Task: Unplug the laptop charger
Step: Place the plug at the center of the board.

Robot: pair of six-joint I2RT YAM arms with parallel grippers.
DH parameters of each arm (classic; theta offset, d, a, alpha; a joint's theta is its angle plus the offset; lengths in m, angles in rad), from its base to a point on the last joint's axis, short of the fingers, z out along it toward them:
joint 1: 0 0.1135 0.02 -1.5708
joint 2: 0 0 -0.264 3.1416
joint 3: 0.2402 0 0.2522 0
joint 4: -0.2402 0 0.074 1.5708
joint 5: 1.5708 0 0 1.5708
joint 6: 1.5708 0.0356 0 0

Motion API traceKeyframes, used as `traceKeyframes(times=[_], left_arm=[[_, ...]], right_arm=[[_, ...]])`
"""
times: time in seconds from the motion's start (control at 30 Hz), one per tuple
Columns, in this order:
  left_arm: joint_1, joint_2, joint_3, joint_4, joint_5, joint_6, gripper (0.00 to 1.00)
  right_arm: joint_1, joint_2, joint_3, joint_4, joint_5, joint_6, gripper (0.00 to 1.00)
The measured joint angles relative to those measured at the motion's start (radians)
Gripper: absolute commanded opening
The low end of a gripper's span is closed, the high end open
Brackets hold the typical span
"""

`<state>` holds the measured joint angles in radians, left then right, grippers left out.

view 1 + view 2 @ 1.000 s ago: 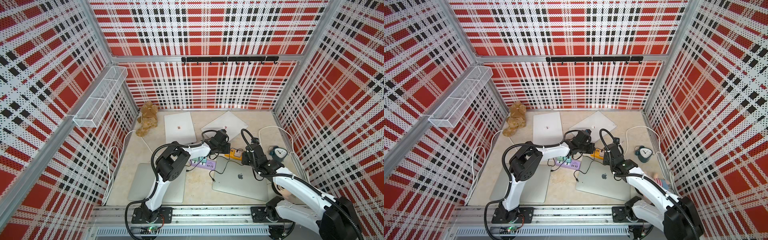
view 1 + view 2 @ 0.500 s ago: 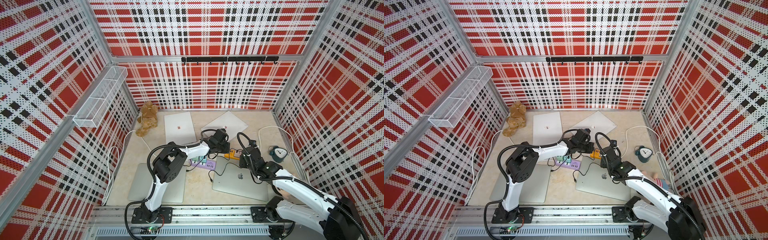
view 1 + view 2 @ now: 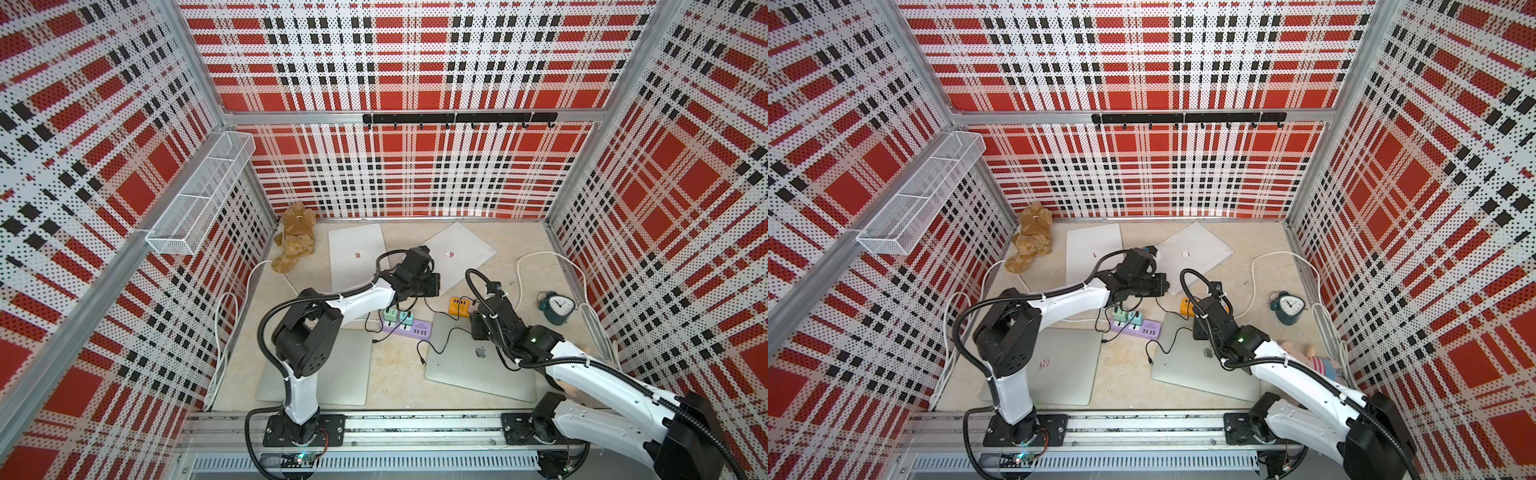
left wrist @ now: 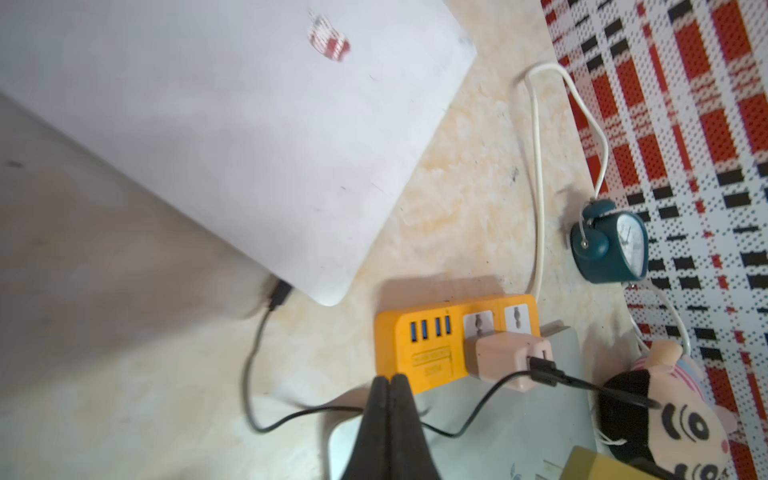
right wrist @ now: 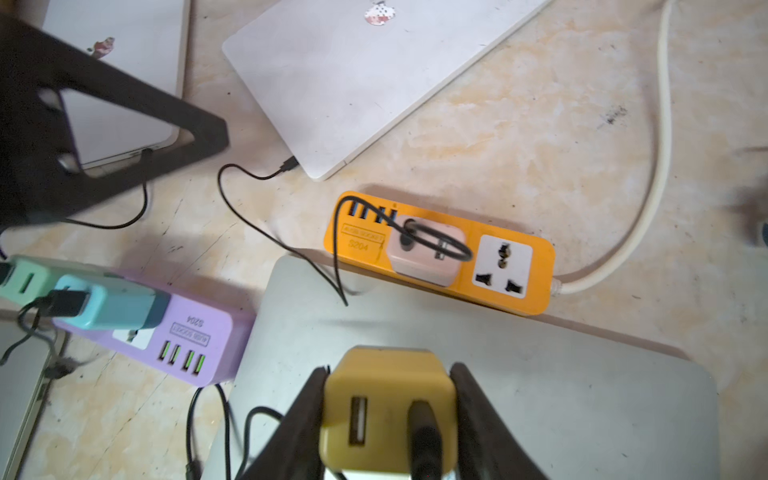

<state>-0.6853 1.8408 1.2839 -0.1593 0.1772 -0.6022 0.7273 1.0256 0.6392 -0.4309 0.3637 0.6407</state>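
A mustard-yellow laptop charger (image 5: 386,419), a small rounded cube with a USB slot on its face and a black cable (image 5: 424,436) plugged in beside the slot, is clamped between the two dark fingers of the right pincer (image 5: 390,374). It hangs over the back left corner of a closed silver laptop (image 5: 540,374), which lies near the front right corner of the worktop (image 3: 395,365). The charger is apart from the orange power strip (image 5: 542,266) just behind that laptop.

One wall socket (image 5: 501,266) on the strip is unoccupied. The socket next to it holds a pink adapter (image 5: 419,270) with a loop of thin black wire draped across it.

The left pincer (image 4: 389,380) is clenched on nothing, tips pressed together. It hovers close to the orange strip, by the front corner of a closed white laptop (image 5: 374,70).

A purple power strip (image 5: 195,332) carrying two teal adapters (image 5: 112,307) lies mid-worktop, with thin black wires trailing around it. A dark teal alarm clock (image 3: 557,307) stands near the right edge, and a striped doll (image 3: 1316,361) lies in front of it. A brown teddy bear (image 3: 295,237) sits in the back left corner.
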Motion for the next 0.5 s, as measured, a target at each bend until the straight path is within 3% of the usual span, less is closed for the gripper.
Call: traceKeyframes(times=[0.3, 0.5], left_arm=[[0.144, -0.281, -0.114, -0.010, -0.010, 0.004, 0.00], [0.224, -0.399, -0.225, -0.032, -0.008, 0.004, 0.00]], right_arm=[[0.090, 0.095, 0.103, 0.024, -0.031, -0.140, 0.30], [0.193, 0.201, 0.174, 0.024, -0.026, -0.207, 0.30]])
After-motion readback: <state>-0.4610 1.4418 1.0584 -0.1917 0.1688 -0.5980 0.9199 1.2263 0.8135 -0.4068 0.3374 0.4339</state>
